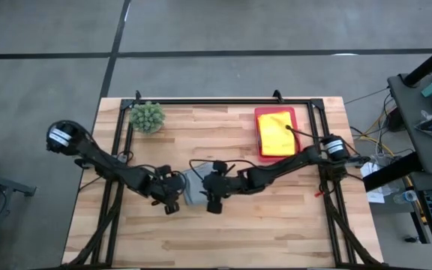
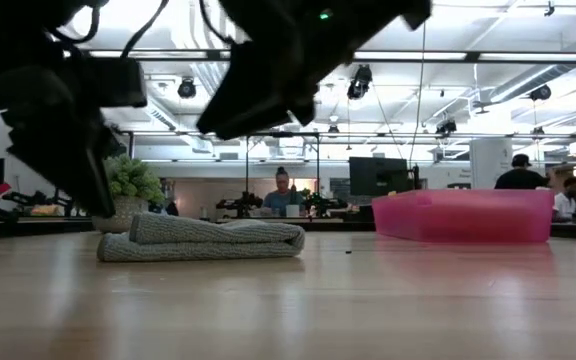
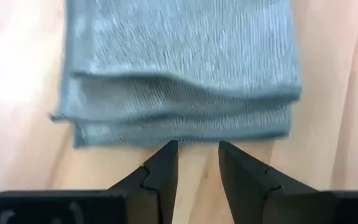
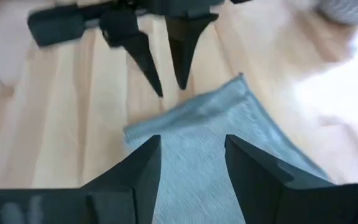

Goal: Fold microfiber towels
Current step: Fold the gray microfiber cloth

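Two end effectors meet at the middle of the tabletop point(image 1: 276, 225) in my high view, the left end effector point(image 1: 172, 204) and the right end effector point(image 1: 213, 202), with the grey towel point(image 1: 193, 187) lying between them. Well beyond the right one, along its own arm, sits the pink tray point(image 1: 259, 135) with a folded yellow towel point(image 1: 276, 131) in it, and the spiky plant point(image 1: 148, 117) stands far off the left one.

From the low view, the grey towel point(image 2: 203, 238) lies as a flat stack of layers on the wood, nothing lifting it; both arms hang dark above it.

My left wrist view shows the left end effector point(image 3: 197, 152) with fingers apart by a narrow gap, just short of the towel's folded edge point(image 3: 179, 127) and empty.

The right wrist view shows the right end effector point(image 4: 191, 155) with fingers spread apart, over the towel point(image 4: 197, 155) but not clamped on it; the left one points in from the far side.

I judge the fold done and the next job is adjusting the towel where it lies. I would bring the left fingers down near an edge, pinch briefly, and let go.
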